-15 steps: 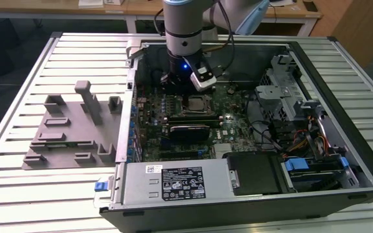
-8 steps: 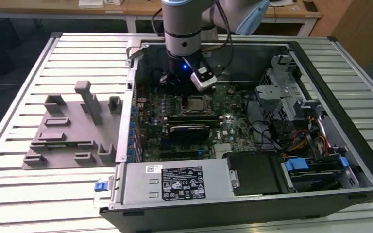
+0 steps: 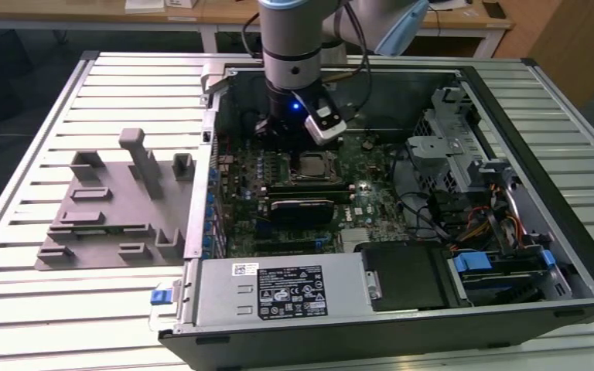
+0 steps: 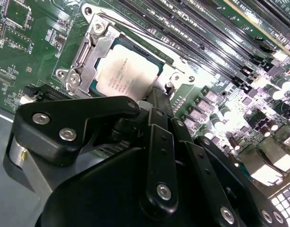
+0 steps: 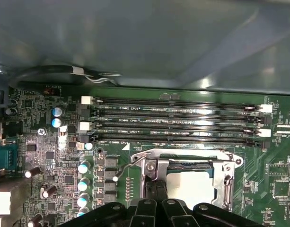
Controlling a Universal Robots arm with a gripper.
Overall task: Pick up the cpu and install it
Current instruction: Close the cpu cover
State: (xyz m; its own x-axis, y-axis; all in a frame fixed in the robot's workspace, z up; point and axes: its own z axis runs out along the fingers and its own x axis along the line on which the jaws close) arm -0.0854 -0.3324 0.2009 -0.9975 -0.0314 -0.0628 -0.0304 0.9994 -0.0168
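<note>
The cpu (image 4: 128,71) lies flat in its socket on the green motherboard (image 3: 364,205), silvery top up, with the metal socket frame (image 4: 83,54) around it. In the exterior view the cpu (image 3: 312,164) sits near the middle of the open computer case, just in front of my arm. My gripper (image 4: 156,94) hangs low over one edge of the socket. Its black fingers are shut together with nothing between them. The first wrist view shows the gripper (image 5: 156,187) beside the cpu (image 5: 192,187), close to the socket's wire lever (image 5: 128,165).
The case walls (image 3: 524,154) enclose the board. Memory slots (image 5: 173,123) run beside the socket. A power supply (image 3: 276,290), a drive cage (image 3: 452,147) and loose cables (image 3: 452,224) crowd the case. A grey plastic fixture tray (image 3: 111,209) lies on the slatted table (image 3: 29,309).
</note>
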